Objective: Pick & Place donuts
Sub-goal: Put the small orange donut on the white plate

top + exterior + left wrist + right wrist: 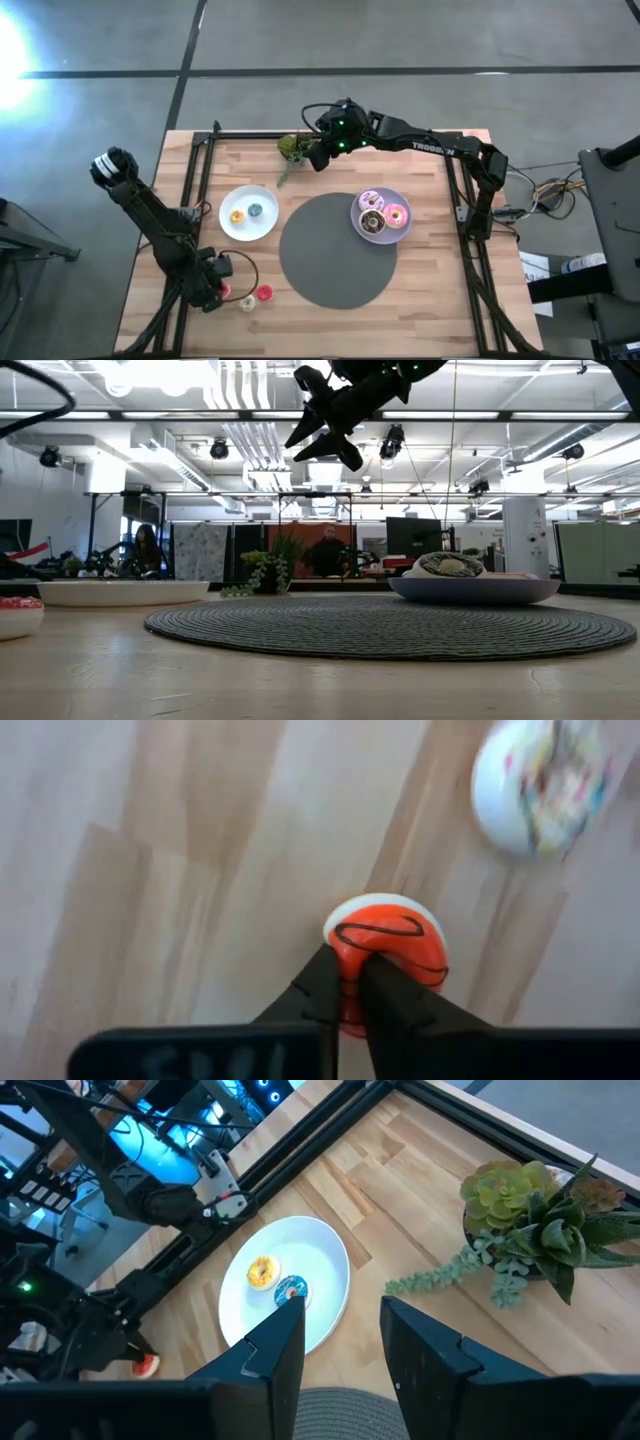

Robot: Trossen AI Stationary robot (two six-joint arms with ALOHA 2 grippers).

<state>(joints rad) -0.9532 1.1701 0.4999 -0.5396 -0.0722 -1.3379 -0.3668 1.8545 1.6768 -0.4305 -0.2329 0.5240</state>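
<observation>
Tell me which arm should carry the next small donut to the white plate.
Left. Its end effector is already shut on the red donut at the table's near-left corner, close to the white plate. The right end effector hangs open, high by the plant.

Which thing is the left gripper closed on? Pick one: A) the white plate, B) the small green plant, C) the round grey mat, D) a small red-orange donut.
D: in the left wrist view the left gripper has its fingers pinched on the small red-orange donut, which sits on the wooden table.
</observation>
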